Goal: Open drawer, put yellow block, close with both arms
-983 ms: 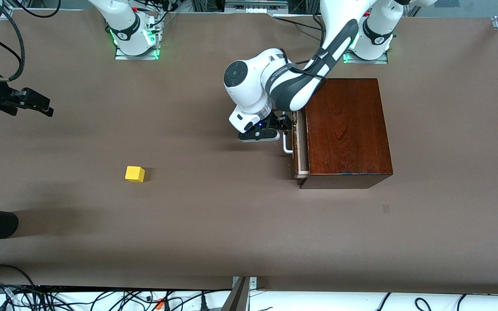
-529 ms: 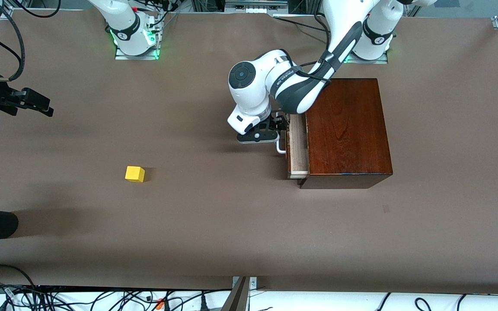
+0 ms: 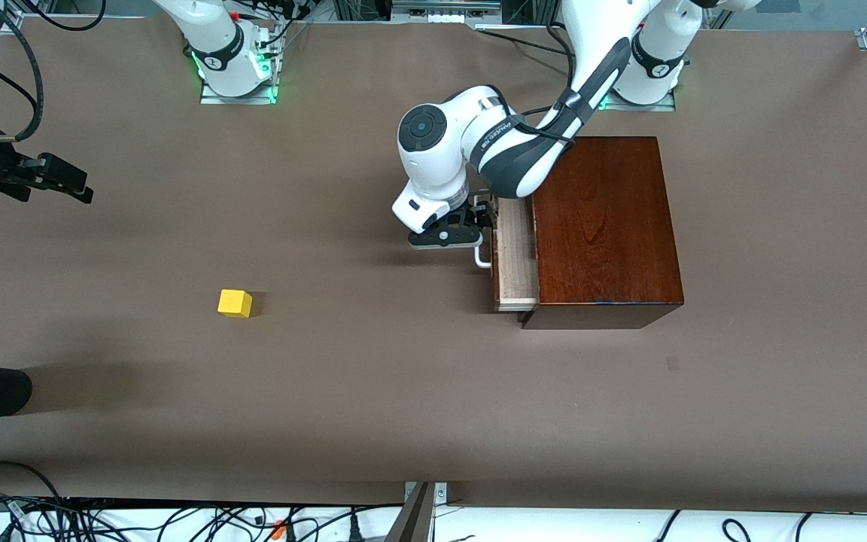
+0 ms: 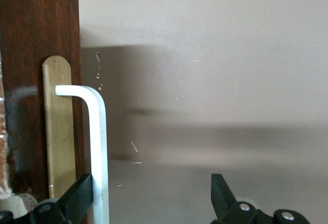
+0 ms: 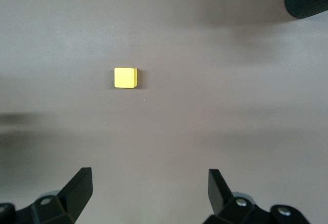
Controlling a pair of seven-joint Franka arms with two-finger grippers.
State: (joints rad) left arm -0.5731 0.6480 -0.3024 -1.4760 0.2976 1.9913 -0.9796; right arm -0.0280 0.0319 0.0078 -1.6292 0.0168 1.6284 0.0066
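One drawer (image 3: 515, 260) partly out, pointing toward the right arm's end

Drawer (image 3: 515, 260) slid further out of box (image 3: 603, 226) toward right arm's end, more pale tray exposed, handle (image 3: 483, 257) carried along with it, left gripper (image 3: 483, 224) shifted same way, one finger (image 4: 77, 198) against handle.

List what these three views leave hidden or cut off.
- Drawer interior: front view, partly covered by the left arm and the box top.
- Left gripper: fingers cut by the left wrist view's edge, open around the handle.
- Right gripper: open, fingers cut off likewise.
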